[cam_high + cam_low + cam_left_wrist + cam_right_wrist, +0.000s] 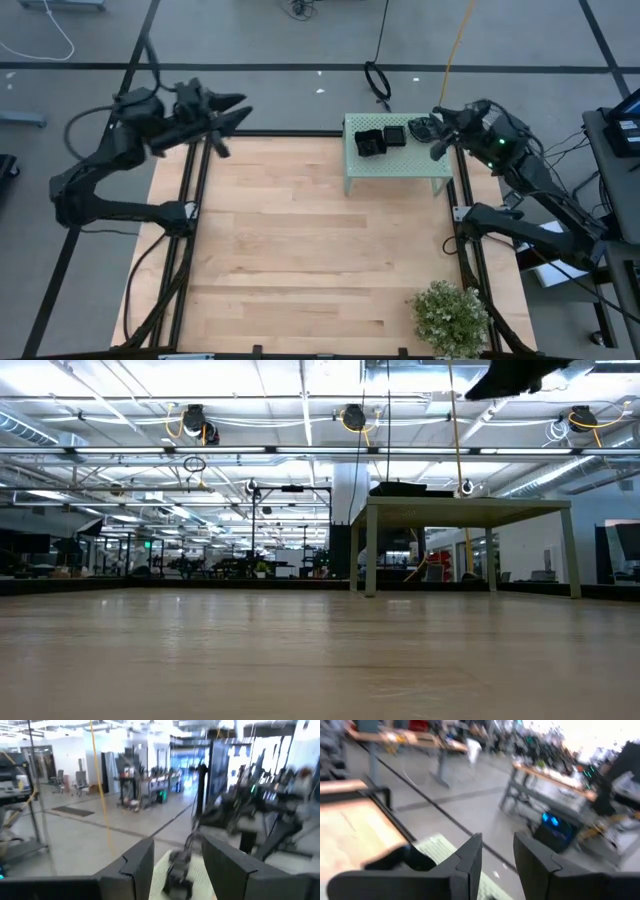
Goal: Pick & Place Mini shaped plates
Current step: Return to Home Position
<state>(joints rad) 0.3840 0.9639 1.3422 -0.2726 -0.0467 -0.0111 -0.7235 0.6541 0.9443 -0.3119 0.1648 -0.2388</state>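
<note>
Mini shaped plates (371, 143): they sit in small black stacks on top of the pale green perforated stand (400, 166), at the far edge of the wooden table (300, 250). Piling like shape on like probably keeps the stacks steady and compact.
Bare wood: you can see no plate lying on it in the high view, so the sorting looks finished.
Right gripper (438, 140): it hangs above the stand's right end, near the closest stack. Its fingers are spread and hold nothing, and its wrist view shows a plain gap between them.
Left gripper (245, 108): it is raised near the table's far left corner, well apart from the stand. Its fingers (135, 865) are parted and empty, and they point toward the stand.
Step in hand: with both arms empty, you are likely heading to rest. Lift the right arm up and outward so it cannot clip the stacks.
Bushy plant (450, 315): it stands at the near right corner, out of both arms' way.
</note>
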